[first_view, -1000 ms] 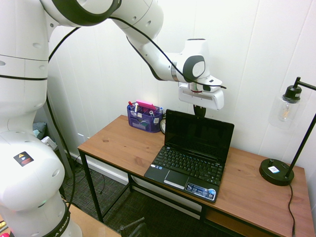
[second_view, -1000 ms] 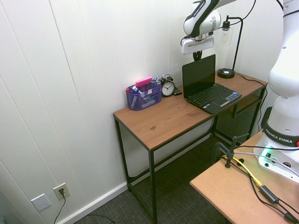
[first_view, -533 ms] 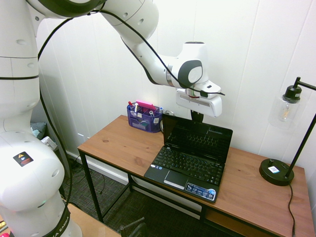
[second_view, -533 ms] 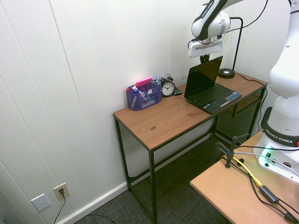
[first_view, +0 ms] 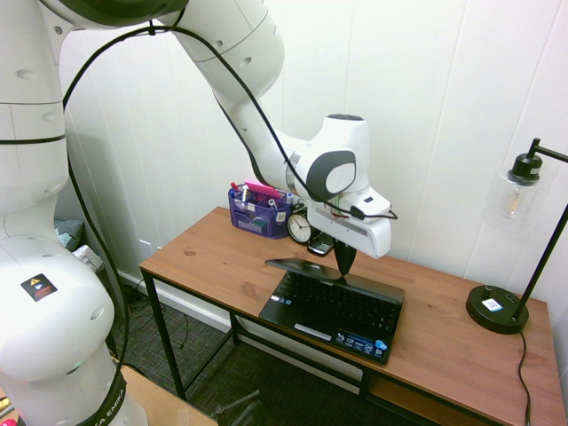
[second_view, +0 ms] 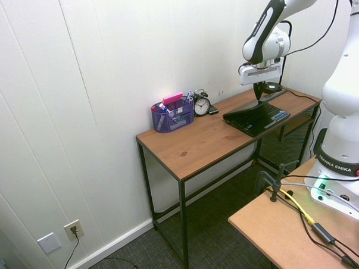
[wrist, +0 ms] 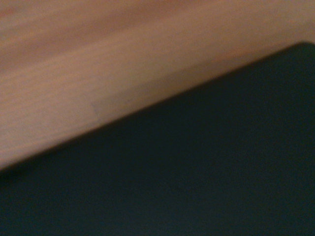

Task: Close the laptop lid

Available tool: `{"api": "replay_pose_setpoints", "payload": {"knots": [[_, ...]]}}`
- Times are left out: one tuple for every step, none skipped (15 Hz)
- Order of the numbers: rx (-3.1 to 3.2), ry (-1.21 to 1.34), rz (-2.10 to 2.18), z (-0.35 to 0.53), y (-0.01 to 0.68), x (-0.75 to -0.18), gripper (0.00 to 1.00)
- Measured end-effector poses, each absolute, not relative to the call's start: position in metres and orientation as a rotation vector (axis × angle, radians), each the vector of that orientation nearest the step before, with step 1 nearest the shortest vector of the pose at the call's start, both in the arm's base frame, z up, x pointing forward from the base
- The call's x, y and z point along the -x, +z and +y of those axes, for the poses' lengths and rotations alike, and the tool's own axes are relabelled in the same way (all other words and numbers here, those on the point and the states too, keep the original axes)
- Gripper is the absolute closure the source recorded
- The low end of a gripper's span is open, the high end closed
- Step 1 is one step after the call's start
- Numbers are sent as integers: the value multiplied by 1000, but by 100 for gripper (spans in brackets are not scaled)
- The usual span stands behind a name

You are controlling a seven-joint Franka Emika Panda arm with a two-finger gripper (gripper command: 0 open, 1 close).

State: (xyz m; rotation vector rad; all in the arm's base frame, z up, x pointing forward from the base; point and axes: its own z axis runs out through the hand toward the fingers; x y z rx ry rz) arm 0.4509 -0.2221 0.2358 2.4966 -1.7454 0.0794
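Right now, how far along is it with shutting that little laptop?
Most of the way. The lid is folded low over the laptop, but a gap remains and the front of the keyboard shows. The pincer is pressing on the lid's back. Left: push it flat, then lift away from the wooden desk.

Wooden desk (second_view: 192,143) against white panelled wall (second_view: 76,85)

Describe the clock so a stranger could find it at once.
Start at the wooden desk against the white panelled wall. Along its back edge, the clock stands between the purple organizer and the laptop. It is round: a white dial in a black case.
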Motion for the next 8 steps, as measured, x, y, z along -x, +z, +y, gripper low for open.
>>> {"api": "replay_pose_setpoints", "payload": {"knots": [[-2493,55,-1743,-222,227,-445,100],[-2489,29,-1744,-222,217,-440,100],[-2488,12,-1747,-222,210,-439,100],[-2491,8,-1746,-223,204,-438,100],[-2492,5,-1744,-223,200,-437,100],[-2494,8,-1745,-224,199,-437,100],[-2494,13,-1747,-225,200,-437,100],[-2493,21,-1752,-226,200,-437,100]]}}
